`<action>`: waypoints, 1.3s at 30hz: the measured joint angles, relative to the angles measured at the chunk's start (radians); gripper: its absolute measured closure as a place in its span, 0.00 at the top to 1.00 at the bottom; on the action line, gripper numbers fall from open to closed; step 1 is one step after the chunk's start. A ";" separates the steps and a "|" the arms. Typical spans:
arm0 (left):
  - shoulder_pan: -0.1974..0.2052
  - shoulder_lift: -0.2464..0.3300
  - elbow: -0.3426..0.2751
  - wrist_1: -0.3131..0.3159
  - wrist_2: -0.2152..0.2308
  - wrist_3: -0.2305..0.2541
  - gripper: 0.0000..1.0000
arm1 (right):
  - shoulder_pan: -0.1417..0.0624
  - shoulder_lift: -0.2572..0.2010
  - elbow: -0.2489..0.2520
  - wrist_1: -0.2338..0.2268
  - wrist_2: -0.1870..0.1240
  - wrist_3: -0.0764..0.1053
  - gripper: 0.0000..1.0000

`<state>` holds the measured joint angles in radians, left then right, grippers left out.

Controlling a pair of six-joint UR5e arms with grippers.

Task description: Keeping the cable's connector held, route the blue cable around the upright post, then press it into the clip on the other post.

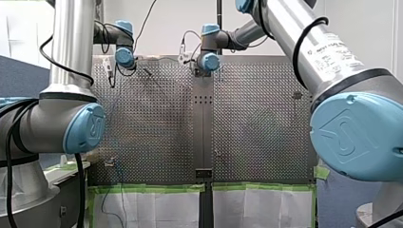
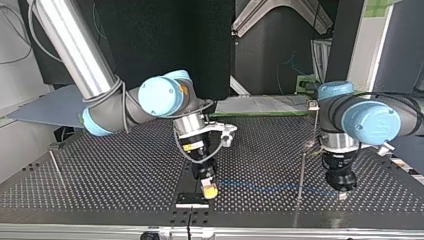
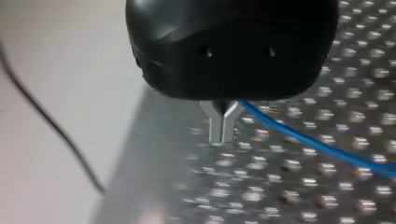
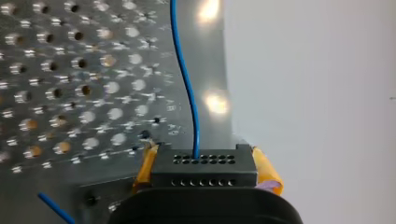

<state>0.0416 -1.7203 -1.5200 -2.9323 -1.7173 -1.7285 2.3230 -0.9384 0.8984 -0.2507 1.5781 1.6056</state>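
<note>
Table (image 4: pixel 70 70) edge lies beside right pincer (image 2: pixel 210 191) clamping the connector (image 4: pixel 205 168); left pincer (image 2: pixel 343 193) unreadable.

Front and top views oppose across the table (image 1: pixel 157 123); wrist cameras close.

Pale wall (image 1: pixel 171 19), blue partition (image 1: pixel 19 76), perforated metal table (image 1: pixel 157 123), white sheets (image 1: pixel 147 209) edged with green tape (image 1: pixel 142 188)

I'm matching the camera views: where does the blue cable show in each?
Front view: too small to tell.
Top view: blue cable lies between my right hand and my left hand.
Left wrist view: runs from my left hand's fingers.
Right wrist view: enters the held connector.
Shared landmark: perforated table.
</note>
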 joint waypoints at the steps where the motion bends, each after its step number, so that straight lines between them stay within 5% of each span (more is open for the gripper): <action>1: -0.002 -0.008 0.000 -0.001 0.000 -0.001 0.00 | 0.000 0.001 -0.010 0.002 0.001 0.000 0.00; 9: -0.007 -0.058 0.000 -0.013 -0.001 -0.031 0.00 | 0.000 0.007 0.002 0.017 0.017 -0.026 0.00; 30: -0.021 -0.138 0.000 -0.063 -0.015 -0.153 0.00 | 0.010 0.018 0.193 0.010 0.044 -0.063 0.00; 32: -0.022 -0.143 0.000 -0.072 -0.016 -0.167 0.28 | 0.011 0.022 0.211 0.010 0.049 -0.065 0.00; 33: -0.023 -0.144 0.000 -0.077 -0.017 -0.171 0.28 | 0.012 0.024 0.216 0.010 0.050 -0.067 0.00; 35: -0.025 -0.145 0.000 -0.089 -0.021 -0.177 0.69 | 0.013 0.031 0.225 0.010 0.054 -0.072 0.00; 39: -0.031 -0.145 0.000 -0.110 -0.035 -0.180 0.87 | 0.016 0.048 0.239 0.010 0.059 -0.078 0.00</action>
<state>0.0110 -1.8655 -1.5202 -3.0426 -1.7525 -1.9085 2.3391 -0.8907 1.1376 -0.2412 1.6376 1.5271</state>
